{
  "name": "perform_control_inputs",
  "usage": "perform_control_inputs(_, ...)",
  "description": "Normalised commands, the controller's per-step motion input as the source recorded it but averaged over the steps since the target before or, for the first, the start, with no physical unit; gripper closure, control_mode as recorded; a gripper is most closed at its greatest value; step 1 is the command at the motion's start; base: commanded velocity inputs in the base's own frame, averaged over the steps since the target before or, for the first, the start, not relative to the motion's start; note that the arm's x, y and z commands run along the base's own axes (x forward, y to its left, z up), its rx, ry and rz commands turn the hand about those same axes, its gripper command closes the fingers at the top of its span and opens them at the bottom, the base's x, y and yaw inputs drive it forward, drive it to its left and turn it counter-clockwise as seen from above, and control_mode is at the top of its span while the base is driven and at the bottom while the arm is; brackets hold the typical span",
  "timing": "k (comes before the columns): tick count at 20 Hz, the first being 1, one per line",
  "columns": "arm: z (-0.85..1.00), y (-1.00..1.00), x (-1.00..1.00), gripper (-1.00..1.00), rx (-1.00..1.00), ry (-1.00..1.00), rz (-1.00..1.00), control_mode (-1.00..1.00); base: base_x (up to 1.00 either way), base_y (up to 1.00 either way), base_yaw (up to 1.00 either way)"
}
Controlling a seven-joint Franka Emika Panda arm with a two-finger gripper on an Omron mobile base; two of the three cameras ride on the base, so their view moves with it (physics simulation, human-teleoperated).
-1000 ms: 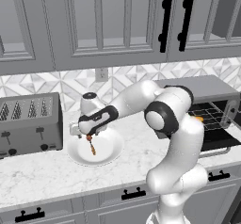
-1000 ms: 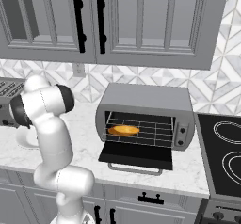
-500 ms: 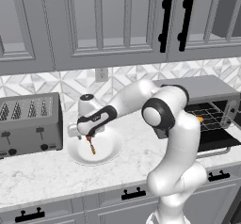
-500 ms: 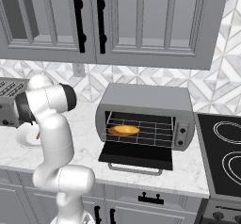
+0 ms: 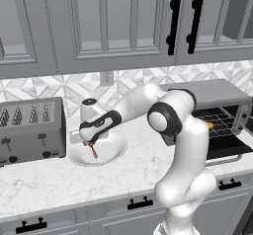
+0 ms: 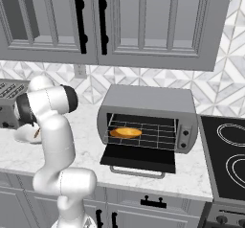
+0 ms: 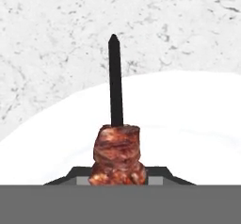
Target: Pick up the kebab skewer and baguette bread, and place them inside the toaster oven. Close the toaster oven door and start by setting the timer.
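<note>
The fingers (image 5: 90,143) reach down into a white plate (image 5: 109,152) on the marble table (image 5: 59,179), pinching the kebab skewer (image 7: 116,148) by its meat. The baguette bread (image 6: 126,132) lies on the open toaster oven's (image 6: 148,119) rack.

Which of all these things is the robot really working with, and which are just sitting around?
Part of the job: kebab skewer, baguette bread on the rack, toaster oven, its open toaster oven door, gripper.

Just there: white plate, slotted toaster, stovetop, wall cabinets.
</note>
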Motion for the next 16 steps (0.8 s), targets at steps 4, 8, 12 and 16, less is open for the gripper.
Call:
perform_control_inputs(4,0.45,-0.47,0.00,1.00,0.00,0.00,-0.02,-1.00,0.00,0.00,0.00)
perform_control_inputs(8,0.79,-0.72,-0.01,1.00,0.01,0.00,-0.14,-1.00,0.00,0.00,0.00)
perform_control_inputs(12,0.72,-0.72,-0.16,1.00,0.03,0.00,-0.20,-1.00,0.00,0.00,0.00)
perform_control_inputs(16,0.35,-0.40,-0.59,1.00,0.00,-0.03,-0.29,-1.00,0.00,0.00,0.00)
